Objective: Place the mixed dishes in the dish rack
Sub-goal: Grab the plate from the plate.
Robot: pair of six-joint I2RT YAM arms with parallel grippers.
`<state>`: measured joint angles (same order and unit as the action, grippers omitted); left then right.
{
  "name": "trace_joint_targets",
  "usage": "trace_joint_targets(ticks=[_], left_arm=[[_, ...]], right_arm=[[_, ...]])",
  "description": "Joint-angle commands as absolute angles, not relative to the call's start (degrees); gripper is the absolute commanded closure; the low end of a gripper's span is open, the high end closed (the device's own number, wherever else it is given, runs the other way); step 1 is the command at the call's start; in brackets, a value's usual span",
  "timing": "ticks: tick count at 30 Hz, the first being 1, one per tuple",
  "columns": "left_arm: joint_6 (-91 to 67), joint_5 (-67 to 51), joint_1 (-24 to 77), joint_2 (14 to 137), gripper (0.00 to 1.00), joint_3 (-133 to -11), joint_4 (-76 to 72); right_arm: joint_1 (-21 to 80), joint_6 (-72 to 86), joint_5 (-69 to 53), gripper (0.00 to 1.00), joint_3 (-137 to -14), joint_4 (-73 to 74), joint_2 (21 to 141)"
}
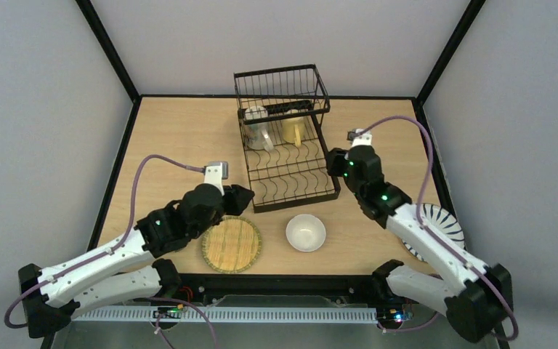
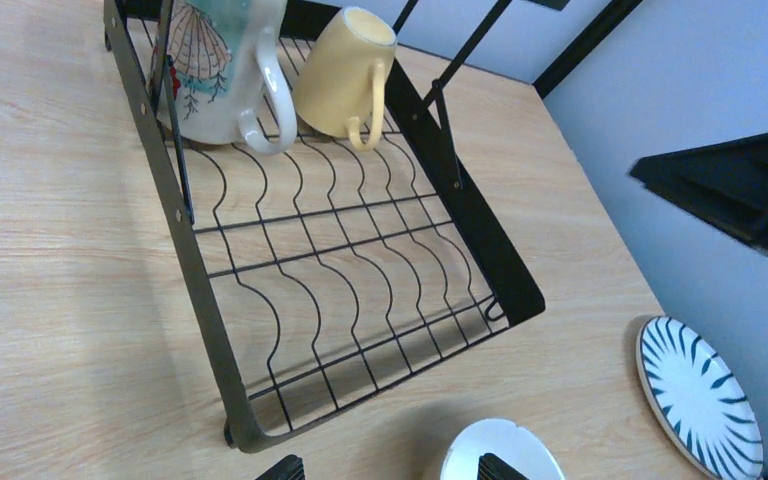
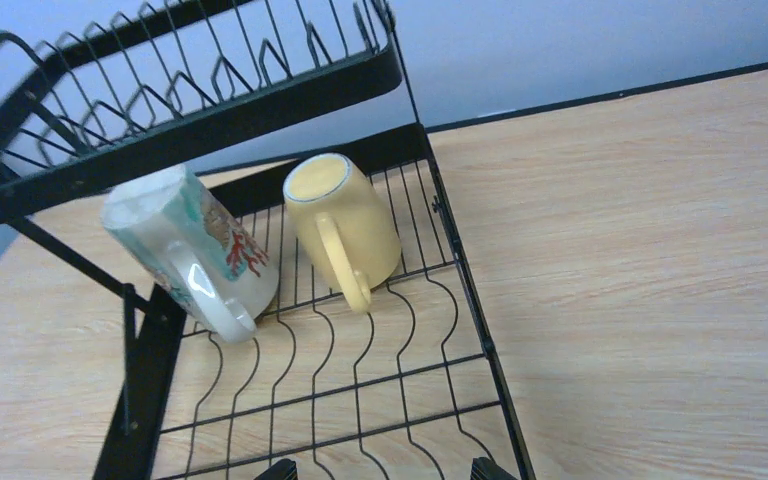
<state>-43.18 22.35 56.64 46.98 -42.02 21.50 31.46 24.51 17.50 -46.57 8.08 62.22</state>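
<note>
In the dish rack [image 1: 294,201]: yellow mug [image 1: 293,131], patterned mug [image 1: 256,127]. Not yet loaded, on the counter [image 1: 174,138]: bamboo plate [image 1: 232,243], white bowl [image 1: 306,233], striped plate [image 1: 443,222]. Left claw [image 1: 245,198], right claw [image 1: 332,166]: apart, empty.

dish rack [image 1: 290,156] at the table's [image 1: 182,138] far middle — on its lower tray, under the raised tier, a mug [image 1: 256,127] left of another mug [image 1: 293,131]. before the rack a bowl [image 1: 306,233] — one plate [image 1: 232,243] left of it, another plate [image 1: 447,222] well right.

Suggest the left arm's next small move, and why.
Probably ease the left gripper rightward and down onto the rim of the round white bowl. Its wrist view shows that bowl off to the right, by the right finger and not yet loaded, and the lower tray of the black wire dish rack has free slots.
</note>
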Motion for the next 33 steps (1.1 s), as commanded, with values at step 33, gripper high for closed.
trace_joint_targets(ticks=[33], left_arm=[[-40.6, 8.4, 57.0, 40.1, 0.01, -44.1, 36.1]], right_arm=[[31.6, 31.9, 12.2, 0.01, -45.7, 30.0, 47.2]])
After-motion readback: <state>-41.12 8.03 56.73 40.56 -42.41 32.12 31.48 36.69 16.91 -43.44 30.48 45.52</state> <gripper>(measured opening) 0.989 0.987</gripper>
